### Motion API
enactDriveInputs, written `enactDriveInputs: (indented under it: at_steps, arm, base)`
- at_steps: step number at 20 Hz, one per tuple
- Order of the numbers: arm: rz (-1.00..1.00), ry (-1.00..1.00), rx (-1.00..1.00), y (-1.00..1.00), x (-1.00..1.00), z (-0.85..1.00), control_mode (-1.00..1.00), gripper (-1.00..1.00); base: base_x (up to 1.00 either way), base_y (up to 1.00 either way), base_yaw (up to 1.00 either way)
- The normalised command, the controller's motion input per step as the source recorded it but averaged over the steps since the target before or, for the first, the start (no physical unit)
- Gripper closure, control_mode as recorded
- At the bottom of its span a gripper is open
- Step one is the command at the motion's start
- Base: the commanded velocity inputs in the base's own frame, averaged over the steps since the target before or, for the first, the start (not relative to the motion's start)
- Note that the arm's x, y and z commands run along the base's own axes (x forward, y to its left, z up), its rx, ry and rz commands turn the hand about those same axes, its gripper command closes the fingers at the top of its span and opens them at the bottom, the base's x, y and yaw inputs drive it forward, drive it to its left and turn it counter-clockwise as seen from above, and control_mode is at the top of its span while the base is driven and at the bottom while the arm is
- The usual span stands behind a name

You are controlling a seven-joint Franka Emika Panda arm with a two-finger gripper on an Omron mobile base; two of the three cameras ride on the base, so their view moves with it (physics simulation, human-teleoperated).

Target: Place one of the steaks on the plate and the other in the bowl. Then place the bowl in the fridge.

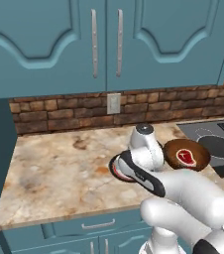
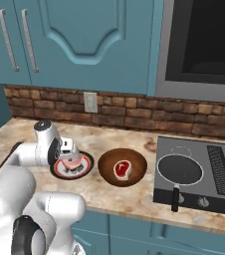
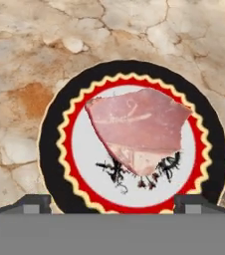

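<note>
Marbled beige and rust stone forms the counter point(image 1: 59, 168), backed by a course of brown brick point(image 1: 59, 111) with a pale wall outlet point(image 1: 114, 103) set in it, and teal cabinets point(image 1: 49, 44) hang above with grey bar handles. To the right a dark cooktop point(image 2: 199, 172) carries a black frying pan point(image 2: 179, 169), its handle reaching toward the counter's front edge. On the stone sits the plate point(image 3: 52, 149), black-rimmed with a scalloped red ring and a white centre, and the pale pink steak point(image 3: 137, 127) lies flat on it, covering part of the dark motif; in the hand view its long axis runs across the plate from left to right, with a narrower corner pointing down toward the fingertips point(image 3: 32, 203). The gripper point(image 3: 112, 204) hovers above the plate with its fingers spread wide apart, one at each side of the plate, touching nothing. Just beside the plate, on the cooktop side, stands the brown wooden bowl point(image 2: 104, 172) with the deep red steak point(image 2: 122, 169) lying inside it, its white fat rim showing.
</note>
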Motion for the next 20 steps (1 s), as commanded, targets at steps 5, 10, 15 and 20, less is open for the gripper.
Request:
enactDriveInputs:
  at_steps: [5,10,15,20]
  arm:
    - [0.0,-0.16,0.0,-0.25,-0.68,0.89,-1.0,-1.0]
    - [0.0,-0.23,0.05,-0.35,-0.73,0.96,-1.0,-1.0]
    - [0.0,-0.29,0.11,-0.51,-0.89,0.86,-1.0,-1.0]
    - [0.0,-0.29,0.1,-0.47,-0.97,0.69,-1.0,-1.0]
  base:
    - [0.0,0.0,0.0]
    - [0.0,0.0,0.0]
    - [0.0,0.0,0.0]
    - [0.0,0.0,0.0]
